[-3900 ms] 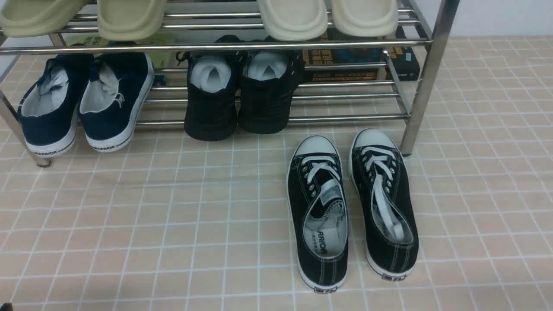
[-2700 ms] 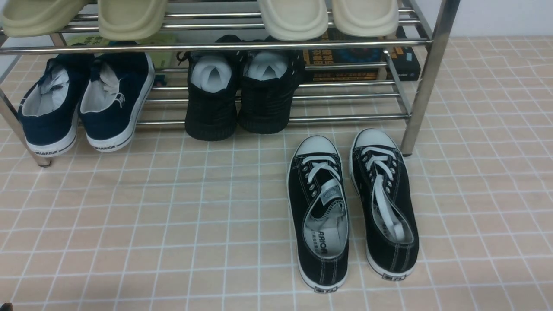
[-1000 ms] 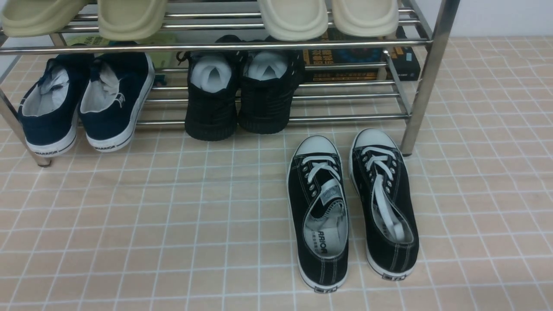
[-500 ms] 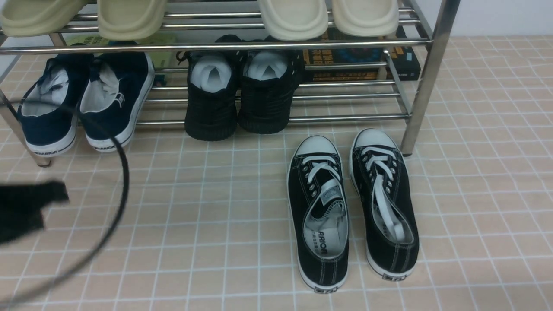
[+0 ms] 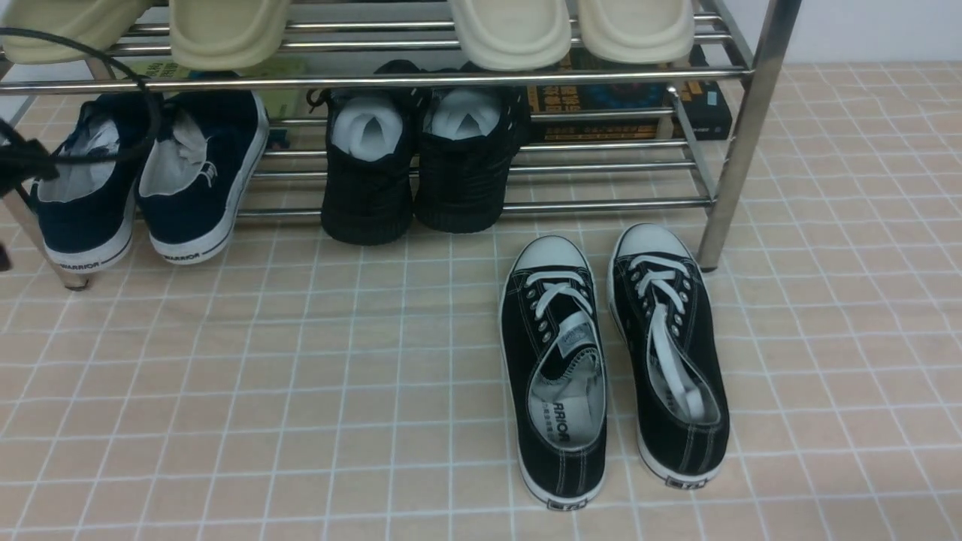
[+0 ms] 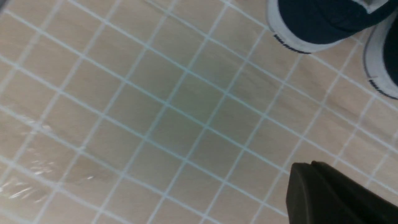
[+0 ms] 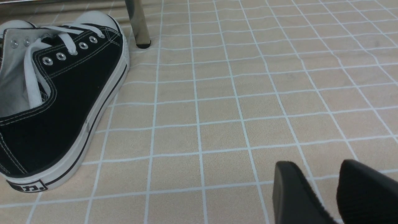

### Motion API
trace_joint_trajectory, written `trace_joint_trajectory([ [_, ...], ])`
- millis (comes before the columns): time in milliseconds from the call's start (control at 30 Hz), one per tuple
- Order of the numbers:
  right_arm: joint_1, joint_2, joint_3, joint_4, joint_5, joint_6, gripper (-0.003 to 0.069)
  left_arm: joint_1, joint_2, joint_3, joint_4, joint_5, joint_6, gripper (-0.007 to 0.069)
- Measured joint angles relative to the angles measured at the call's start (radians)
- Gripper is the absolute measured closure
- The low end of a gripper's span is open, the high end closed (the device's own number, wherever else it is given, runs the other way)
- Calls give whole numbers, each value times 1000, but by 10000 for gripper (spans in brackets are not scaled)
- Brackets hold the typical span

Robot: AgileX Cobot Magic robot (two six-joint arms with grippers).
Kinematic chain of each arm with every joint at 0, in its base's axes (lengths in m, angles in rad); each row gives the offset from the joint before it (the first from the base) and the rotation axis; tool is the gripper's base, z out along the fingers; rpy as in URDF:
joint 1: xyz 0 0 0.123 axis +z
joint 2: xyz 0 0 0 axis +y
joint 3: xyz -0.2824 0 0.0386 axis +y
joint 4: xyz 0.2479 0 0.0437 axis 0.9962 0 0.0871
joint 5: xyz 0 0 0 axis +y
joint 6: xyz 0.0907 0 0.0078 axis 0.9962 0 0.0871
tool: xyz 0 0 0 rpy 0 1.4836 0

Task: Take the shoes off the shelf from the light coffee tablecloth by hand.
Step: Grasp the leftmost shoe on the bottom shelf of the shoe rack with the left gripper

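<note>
Shoes, heels outward, on the shelf at its left end; left gripper closed, empty, above the tablecloth near them; part jaws before nearing a heel rim; right gripper slightly parted, empty.

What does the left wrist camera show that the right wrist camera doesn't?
Left wrist only: the white-soled heels of the navy shoes and the left gripper, shut and empty. Right wrist only: a black lace-up sneaker, one shelf leg and the right gripper, jaws slightly apart, empty. Both: the checked tablecloth.
</note>
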Motion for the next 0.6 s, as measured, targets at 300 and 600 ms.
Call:
trace_joint_trajectory([
  [300, -1, 0, 0, 0, 0, 0, 420, 19, 126, -194, -129, -68, 134, 579],
  [600, -1, 0, 0, 0, 0, 0, 420, -65, 283, -324, -82, -88, 209, 374],
])
